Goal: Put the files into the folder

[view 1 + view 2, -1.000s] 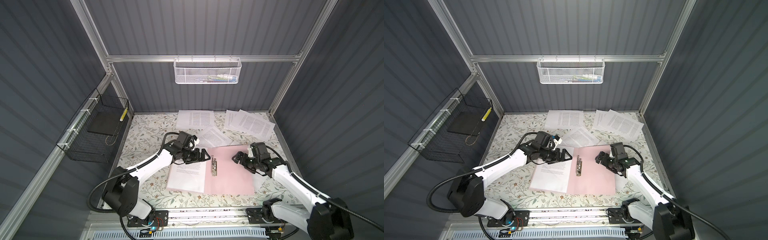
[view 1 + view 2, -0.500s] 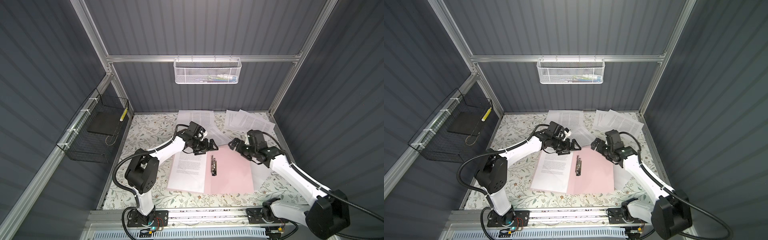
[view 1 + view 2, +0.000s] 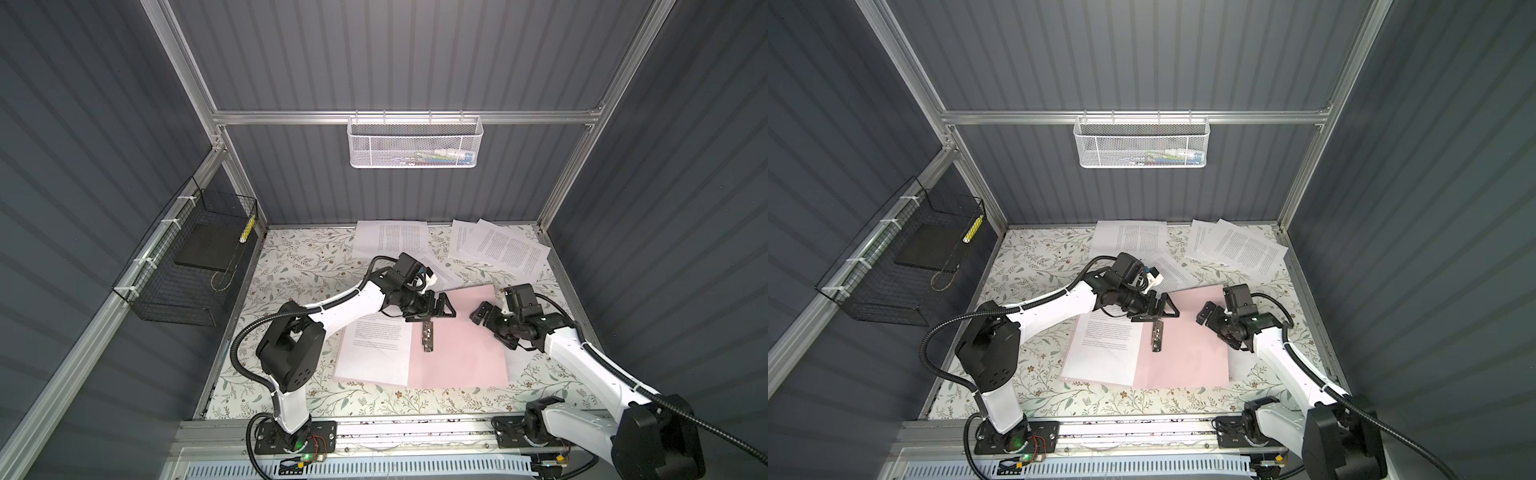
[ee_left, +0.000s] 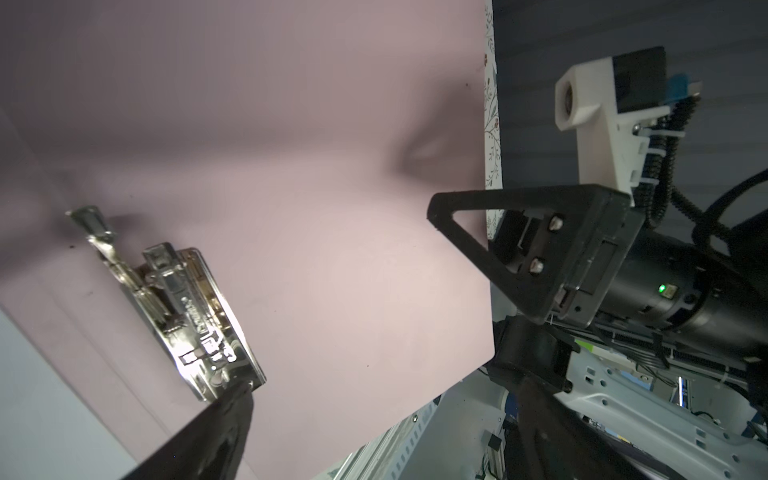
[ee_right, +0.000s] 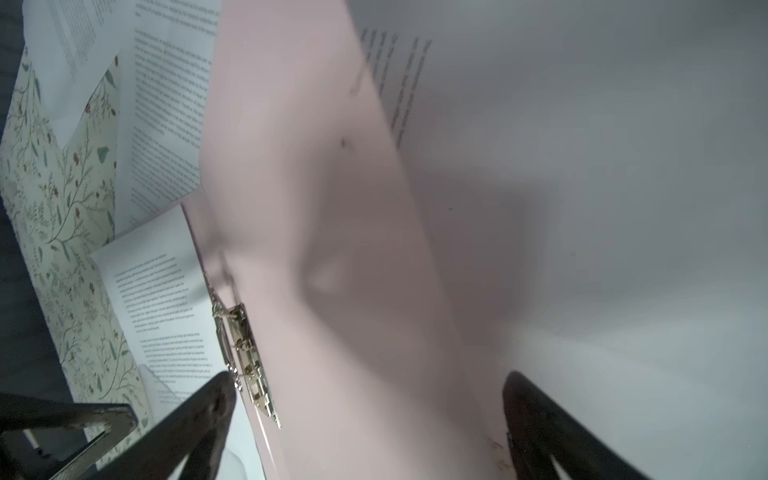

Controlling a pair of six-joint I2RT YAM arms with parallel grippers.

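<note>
Floral tabletop [image 3: 291, 266], files [image 3: 498, 249] behind folder [image 3: 457, 345], left hand [image 3: 434, 316] and right hand [image 3: 492, 328] over it, jaws wide, empty.

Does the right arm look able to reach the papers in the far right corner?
Probably yes: the right gripper hangs open above the folder, and nothing stands between it and the papers.

Left claw [image 3: 436, 312] spread wide, right claw [image 3: 488, 326] spread wide, facing each other

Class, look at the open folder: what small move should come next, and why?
Probably lower the left gripper onto the metal clip: its open fingers hover at the clip's far end, and only one sheet lies in the folder, with other sheets loose behind.
</note>
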